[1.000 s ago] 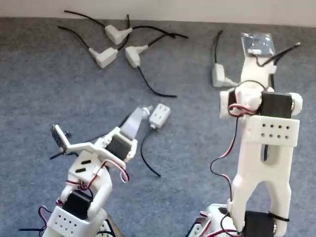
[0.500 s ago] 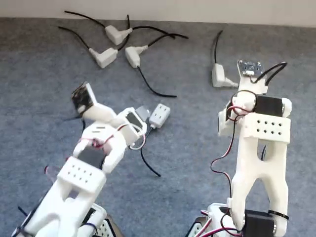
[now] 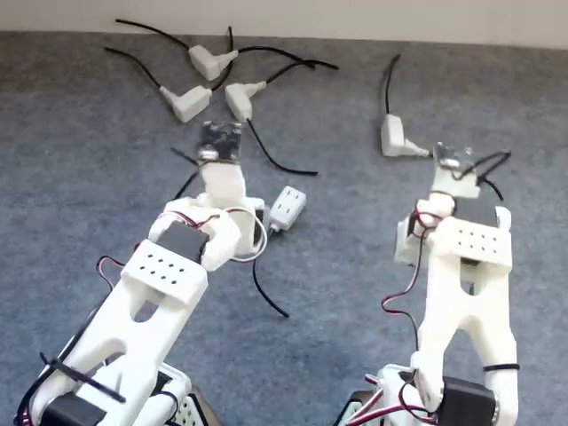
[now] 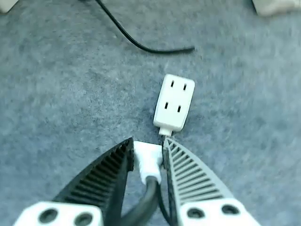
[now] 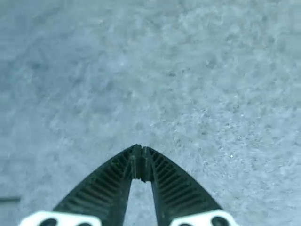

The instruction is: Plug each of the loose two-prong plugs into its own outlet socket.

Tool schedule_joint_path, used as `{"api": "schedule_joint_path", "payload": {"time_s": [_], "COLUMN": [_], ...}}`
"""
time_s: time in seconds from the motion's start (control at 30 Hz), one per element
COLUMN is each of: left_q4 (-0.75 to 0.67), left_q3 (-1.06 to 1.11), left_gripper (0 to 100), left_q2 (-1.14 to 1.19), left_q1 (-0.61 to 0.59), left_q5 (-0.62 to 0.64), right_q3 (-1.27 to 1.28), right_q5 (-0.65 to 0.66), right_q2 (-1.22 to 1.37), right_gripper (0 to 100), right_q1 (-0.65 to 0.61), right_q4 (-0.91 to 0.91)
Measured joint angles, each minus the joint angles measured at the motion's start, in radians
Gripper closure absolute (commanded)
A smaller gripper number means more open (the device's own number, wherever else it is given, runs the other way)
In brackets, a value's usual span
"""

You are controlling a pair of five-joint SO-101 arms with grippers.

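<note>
**Grey carpet, one plug pinched by the left arm**

Grey carpet-like cloth [image 3: 80, 177] covers the table in the high view, with a pale strip of wall along the top edge. A cluster of three white plugs on black cords [image 3: 189, 102] lies in the upper left. A fourth white plug [image 3: 393, 138] sits in the upper right, just beyond the right arm [image 3: 466, 257]. At the centre lies a white rectangular outlet block [image 3: 287, 207], just right of the wrist of the white left arm [image 3: 160, 275]. A loose black cord [image 3: 259, 280] curls below the block.

In the left wrist view, the left gripper [image 4: 146, 150] is narrowly parted and pinches a small white plug on a thick black cord [image 4: 147, 160]. The outlet block [image 4: 174, 103], showing four slots, lies directly beyond the fingertips. Whether the plug's end and the block's short end are joined I cannot tell.

In the right wrist view, the right gripper [image 5: 142, 162] has its black ribbed fingers pressed tip to tip, holding nothing, above bare carpet [image 5: 211, 70].
</note>
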Motion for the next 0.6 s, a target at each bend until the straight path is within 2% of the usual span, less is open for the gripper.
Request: {"api": "schedule_joint_path", "payload": {"time_s": [0.07,0.3,0.43,0.6], "left_q4": [0.0,0.055,0.101,0.127], "left_q3": [-0.015,-0.195,-0.348,-0.465], "left_gripper": [99,99,99,99], "left_q2": [0.006,0.183,0.374,0.509], "left_q1": [0.002,0.003,0.006,0.086], "left_q5": [-0.057,-0.071,-0.071,-0.074], "right_q3": [0.049,0.172,0.175,0.175], "right_q5": [-0.051,-0.086,-0.086,-0.086], "right_q2": [0.0,0.0,0.0,0.0], "right_gripper": [99.1,99.1,99.1,99.1], "right_q1": [0.021,0.02,0.015,0.023], "right_q4": [-0.063,-0.238,-0.264,-0.265]}}
